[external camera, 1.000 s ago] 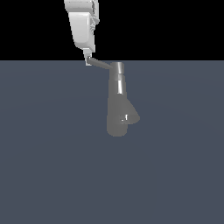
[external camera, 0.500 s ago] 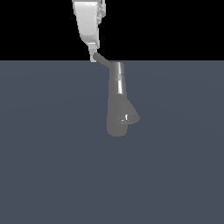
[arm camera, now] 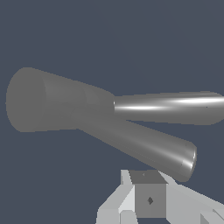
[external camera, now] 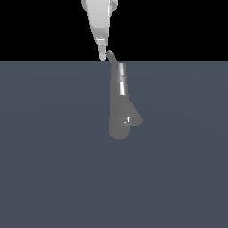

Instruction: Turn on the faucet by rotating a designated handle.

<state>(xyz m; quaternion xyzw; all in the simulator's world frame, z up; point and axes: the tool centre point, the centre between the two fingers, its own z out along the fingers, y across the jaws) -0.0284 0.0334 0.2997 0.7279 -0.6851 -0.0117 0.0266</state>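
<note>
A grey metal faucet [external camera: 119, 109] stood on a flat dark blue-grey floor [external camera: 53, 169], a little above the middle of the exterior view, its flared base toward the viewer and its narrower body rising toward the black background. From its cap a thin rod, the handle [external camera: 111, 57], stuck out only a short way toward the exterior view's left.

A second earlier that rod had pointed well out to the exterior view's left, nearly level. It now looked much shorter and steeper, swung round close to the body's line. The white gripper [external camera: 102, 54] had travelled with it toward the exterior view's right and sat touching or just beside the rod's tip. I judged the turning to be well under way, though whether it was enough to count as on could not be read from here.

In the wrist view the handle lay close above the grey gripper parts, with the thicker faucet body crossing behind it. The arm above was cut off by the frame. Whether the jaws were wide or narrow could not be told; the fingertips were too small in one view and mostly out of sight in the other.
</note>
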